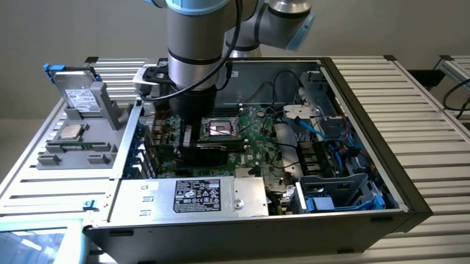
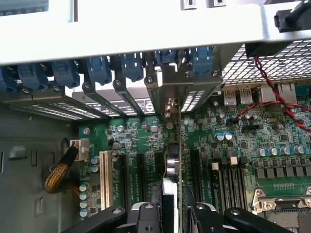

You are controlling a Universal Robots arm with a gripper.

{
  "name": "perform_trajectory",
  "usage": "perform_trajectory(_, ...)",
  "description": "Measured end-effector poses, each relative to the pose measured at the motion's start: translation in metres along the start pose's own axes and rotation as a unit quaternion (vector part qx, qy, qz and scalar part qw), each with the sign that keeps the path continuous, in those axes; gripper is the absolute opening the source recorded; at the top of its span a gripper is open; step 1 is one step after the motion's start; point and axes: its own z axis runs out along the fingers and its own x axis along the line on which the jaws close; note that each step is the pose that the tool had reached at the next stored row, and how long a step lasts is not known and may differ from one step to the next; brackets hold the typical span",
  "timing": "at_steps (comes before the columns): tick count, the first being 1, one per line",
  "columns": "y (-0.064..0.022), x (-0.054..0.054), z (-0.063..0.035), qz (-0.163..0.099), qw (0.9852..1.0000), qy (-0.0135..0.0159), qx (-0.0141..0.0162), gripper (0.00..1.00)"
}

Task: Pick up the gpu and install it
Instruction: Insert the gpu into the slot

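The gpu stands edge-on over the motherboard, showing a thin green board edge. Its metal bracket reaches the case's rear slot openings. My gripper is shut on the gpu, with one black finger on each side of the card. In the exterior view my gripper is lowered deep into the open computer case, just to the exterior view's left of the processor socket. The card sits among the black expansion slots. Whether it is fully seated I cannot tell.
Blue retention clips line the rear slot covers. A silver power supply lies at the case's near side, and cables and drive bays are at the exterior view's right. A grey parts fixture with a processor chip stands outside the case.
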Motion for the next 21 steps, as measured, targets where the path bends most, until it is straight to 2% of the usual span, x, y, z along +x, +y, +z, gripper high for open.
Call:
perform_trajectory(3,-0.0013,0.0026,-0.0006,-0.002,1.0,-0.0042,-0.0004,0.28)
perform_trajectory(7,-0.0086,0.0033,-0.0016,-0.003,1.0,-0.0068,-0.0005,0.28)
perform_trajectory(17,-0.0092,0.002,-0.0021,-0.009,0.9999,-0.0061,-0.0004,0.28)
perform_trajectory(21,-0.0085,0.0013,-0.0073,-0.014,0.9999,-0.0055,-0.0002,0.28)
